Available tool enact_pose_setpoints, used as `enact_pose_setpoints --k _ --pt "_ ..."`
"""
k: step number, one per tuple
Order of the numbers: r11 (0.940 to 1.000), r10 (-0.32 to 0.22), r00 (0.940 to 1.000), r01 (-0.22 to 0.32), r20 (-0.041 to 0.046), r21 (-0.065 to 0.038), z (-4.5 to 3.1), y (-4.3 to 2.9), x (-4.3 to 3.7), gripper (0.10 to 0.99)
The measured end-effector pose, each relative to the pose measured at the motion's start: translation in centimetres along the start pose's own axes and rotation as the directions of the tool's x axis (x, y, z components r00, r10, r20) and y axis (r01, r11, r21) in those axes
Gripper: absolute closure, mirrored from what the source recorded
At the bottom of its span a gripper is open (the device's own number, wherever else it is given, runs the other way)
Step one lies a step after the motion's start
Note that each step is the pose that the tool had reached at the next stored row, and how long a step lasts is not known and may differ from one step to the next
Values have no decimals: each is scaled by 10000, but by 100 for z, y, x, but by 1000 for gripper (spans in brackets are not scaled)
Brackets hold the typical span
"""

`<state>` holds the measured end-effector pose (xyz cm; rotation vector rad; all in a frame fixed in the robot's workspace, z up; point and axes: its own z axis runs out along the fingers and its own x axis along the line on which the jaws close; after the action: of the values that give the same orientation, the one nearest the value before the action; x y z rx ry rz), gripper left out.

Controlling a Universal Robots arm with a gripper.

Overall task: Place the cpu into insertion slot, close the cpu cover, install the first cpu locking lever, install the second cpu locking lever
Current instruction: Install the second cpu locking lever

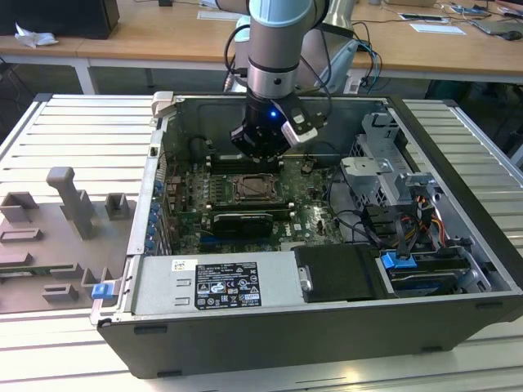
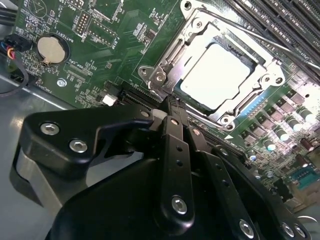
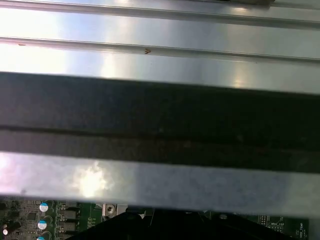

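The cpu [image 2: 215, 75], a pale silver square, lies flat inside the insertion slot [image 1: 257, 189] on the green motherboard. The cpu cover [image 2: 175, 50], a silvery frame with a big cut-out, lies down over the chip's edges. A thin metal locking lever [image 2: 260, 37] runs along the far side of the socket. My gripper [image 2: 169, 105] hangs low just beside one corner of the socket, its two black fingers [image 2: 175, 150] pressed together and shut. In the exterior view the gripper [image 1: 261, 155] sits above the back edge of the socket inside the open computer case.
Memory slots [image 2: 280, 20] lie beyond the socket and a coin battery [image 2: 48, 47] sits on the board. A black card [image 1: 241, 222], the labelled power supply [image 1: 216, 286], a drive cage [image 1: 384, 163] with cables [image 1: 392, 220], and a grey fixture tray [image 1: 65, 220] surround the area.
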<state>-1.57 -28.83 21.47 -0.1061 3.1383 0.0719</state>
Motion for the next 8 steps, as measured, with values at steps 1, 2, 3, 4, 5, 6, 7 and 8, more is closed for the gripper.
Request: enact_pose_setpoints --k 1,2,3,4,5,6,7,8 --pt "10000 0 10000 0 0 0 0 -10 1 980" --pt "10000 -1 10000 1 0 0 -1 -15 1 980" --pt "10000 -1 10000 1 0 0 -1 -18 1 980" --pt "10000 0 10000 0 0 0 -1 -22 1 980" --pt "10000 -1 10000 1 0 0 -1 -27 2 980" --pt "10000 -1 10000 1 0 0 -2 -38 2 980" --pt "10000 0 10000 0 0 -1 -2 -45 3 980" --pt "10000 0 10000 0 -2 3 -8 -47 4 980"
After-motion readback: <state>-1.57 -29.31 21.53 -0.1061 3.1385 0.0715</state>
